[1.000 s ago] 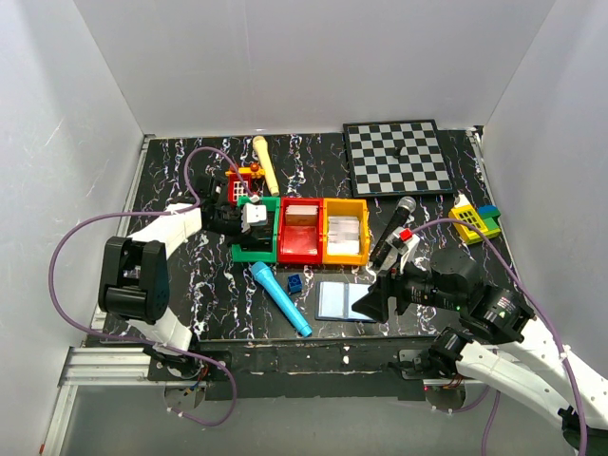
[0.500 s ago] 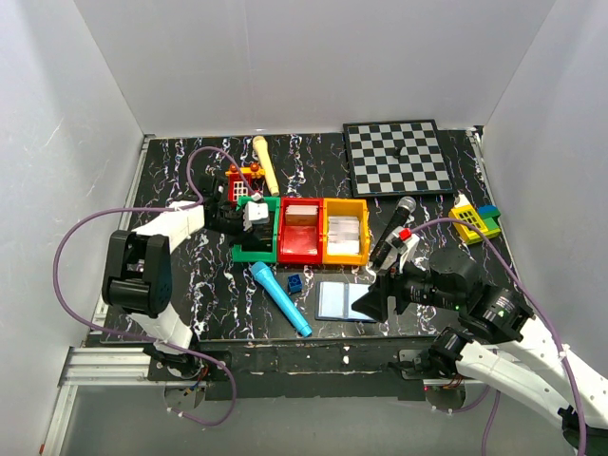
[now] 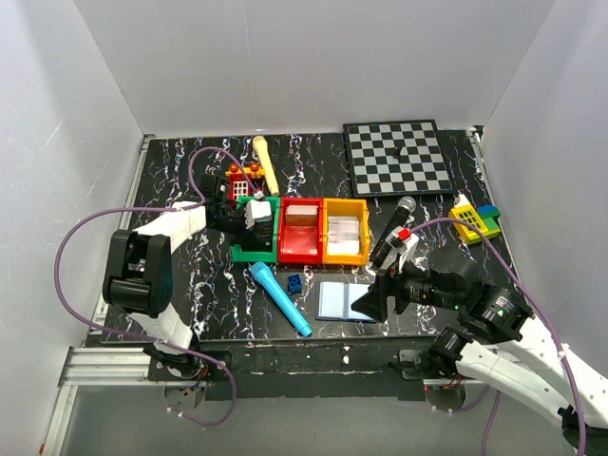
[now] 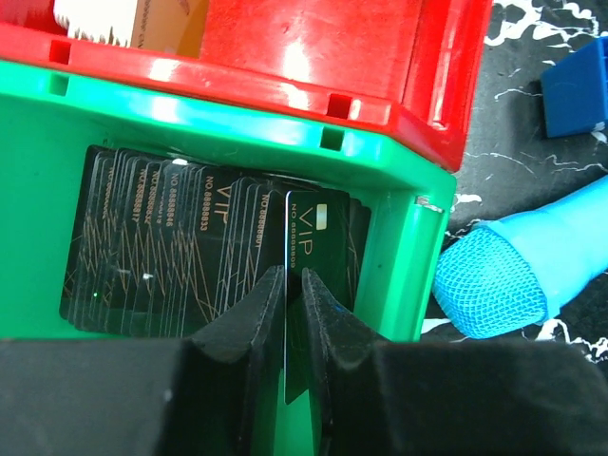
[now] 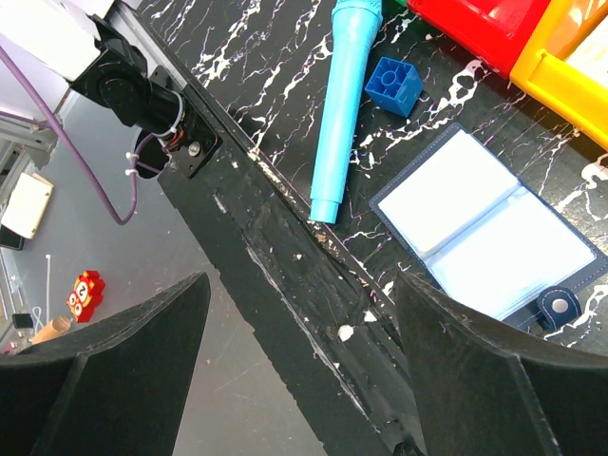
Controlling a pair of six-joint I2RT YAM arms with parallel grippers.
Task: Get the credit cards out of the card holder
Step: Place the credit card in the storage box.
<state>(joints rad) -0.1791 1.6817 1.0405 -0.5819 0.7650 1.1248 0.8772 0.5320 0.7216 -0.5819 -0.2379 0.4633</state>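
Ok so I'm partway through the drop-off step: my left claw (image 4: 294, 285) is clamped on one black VIP card (image 4: 318, 233), holding it on edge just over the green bin (image 4: 237, 123), which is sitting left of the middle of the counter. A fanned stack of cards (image 4: 161, 237) is already lying in there. The card holder (image 5: 489, 242) is lying open and flat by the near edge, a bit right of the middle, and its pale pockets are looking empty from here, so I'm guessing this is one of the last cards. My right claw (image 5: 299, 332) is hanging over that near edge with its fingers wide apart, gripping nothing. Next move, I'm thinking, is just parting the left fingers so the card drops onto the stack and not against the bin wall, then checking the pockets. Compared with a second ago, my left arm is sitting slightly farther toward the far edge over the bin; the holder and the right arm aren't looking any different.
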